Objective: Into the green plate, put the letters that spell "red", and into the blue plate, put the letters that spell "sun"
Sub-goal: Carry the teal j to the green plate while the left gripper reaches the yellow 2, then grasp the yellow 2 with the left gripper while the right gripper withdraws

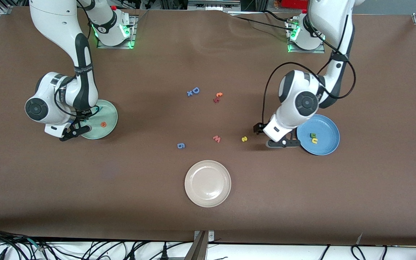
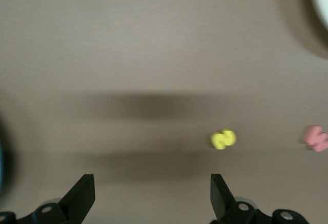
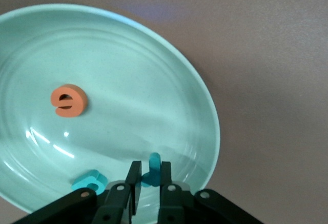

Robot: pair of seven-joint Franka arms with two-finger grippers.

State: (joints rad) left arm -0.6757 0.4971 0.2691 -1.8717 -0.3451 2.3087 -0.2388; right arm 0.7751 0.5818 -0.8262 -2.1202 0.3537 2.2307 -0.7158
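The green plate (image 1: 111,111) (image 3: 154,90) lies toward the right arm's end of the table. An orange "e" (image 1: 103,124) (image 3: 68,100) and a teal "d" (image 3: 89,181) lie in it. My right gripper (image 1: 79,130) (image 3: 149,171) hangs low over the plate's rim, shut on a teal "r" (image 3: 154,160). The blue plate (image 1: 326,131) holds a green letter (image 1: 313,135) and a yellow "u" (image 1: 314,141). My left gripper (image 1: 284,143) (image 2: 152,193) is open and empty over the table beside that plate. The yellow "s" (image 1: 244,138) (image 2: 223,139) lies close by on the table.
A pink "w" (image 1: 216,138) (image 2: 316,138) and a blue "6" (image 1: 181,145) lie mid-table. A blue "D" (image 1: 195,90) and red-orange letters (image 1: 218,96) lie nearer the bases. A beige plate (image 1: 207,183) sits nearest the front camera.
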